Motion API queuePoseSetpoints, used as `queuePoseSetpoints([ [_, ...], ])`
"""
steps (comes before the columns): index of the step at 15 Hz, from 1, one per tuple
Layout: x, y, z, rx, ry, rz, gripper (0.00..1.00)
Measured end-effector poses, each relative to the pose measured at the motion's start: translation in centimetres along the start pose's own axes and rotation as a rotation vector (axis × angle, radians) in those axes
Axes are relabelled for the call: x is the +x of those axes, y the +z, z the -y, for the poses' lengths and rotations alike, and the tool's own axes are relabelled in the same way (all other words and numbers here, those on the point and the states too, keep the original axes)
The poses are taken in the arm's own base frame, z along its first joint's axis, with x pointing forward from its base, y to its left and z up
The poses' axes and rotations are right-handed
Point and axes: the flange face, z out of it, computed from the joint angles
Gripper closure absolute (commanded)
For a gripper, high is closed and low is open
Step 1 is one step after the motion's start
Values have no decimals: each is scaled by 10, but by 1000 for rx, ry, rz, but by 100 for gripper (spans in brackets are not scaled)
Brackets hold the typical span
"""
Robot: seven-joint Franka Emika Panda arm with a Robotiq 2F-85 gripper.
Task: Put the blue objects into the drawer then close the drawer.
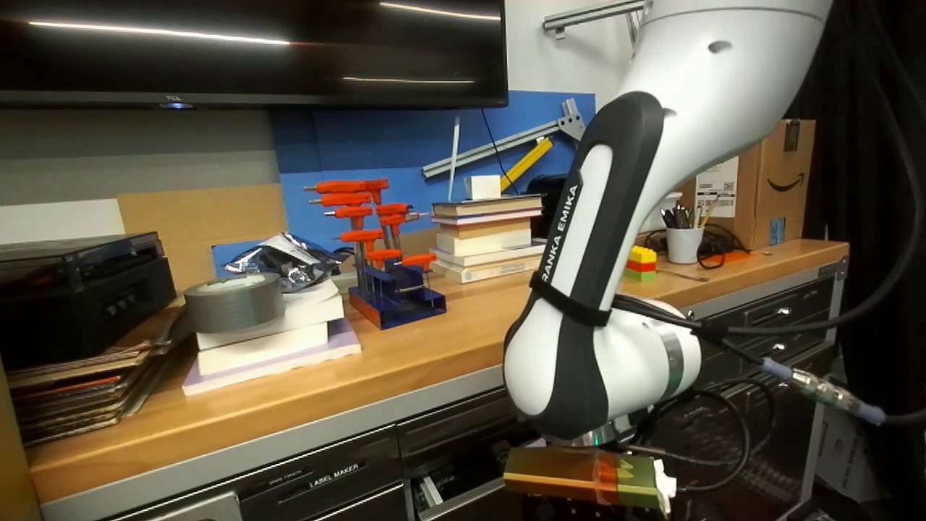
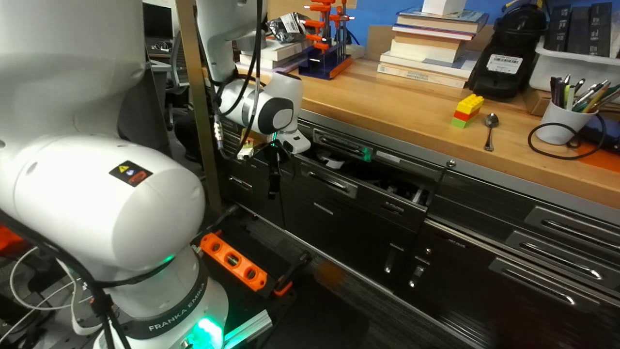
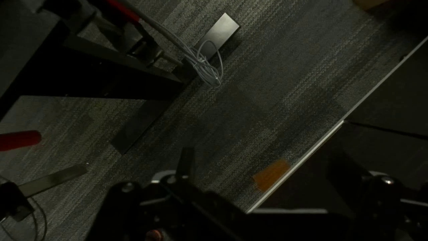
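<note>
My pincer (image 2: 274, 188) is spread wide, holding nothing; if I swing it low, it may bump the drawer (image 2: 365, 196).

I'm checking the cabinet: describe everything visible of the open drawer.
The open drawer is wide and shallow, with a dark metal-looking front, a long horizontal pull and a small label too blurred to read. It stands pulled out below the wooden worktop; whitish items show in its dark interior. The arm partly hides it, so contact is unclear.

The table (image 2: 387, 99) looks smooth, satiny wood – the drawer (image 2: 372, 198) faintly glossy metal – and the carpet (image 3: 284, 67) rough, matt cloth.
</note>
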Motion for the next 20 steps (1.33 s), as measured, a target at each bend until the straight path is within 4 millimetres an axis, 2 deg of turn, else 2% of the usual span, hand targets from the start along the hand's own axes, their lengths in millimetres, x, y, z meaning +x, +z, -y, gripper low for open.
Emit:
queuePoseSetpoints([
  [7,38,19,19,43,86,-51,0],
  [13,65,11,52,118,90,-124,0],
  [15,68,10,61,126,83,-137,0],
  [20,60,15,70,122,57,-144,0],
])
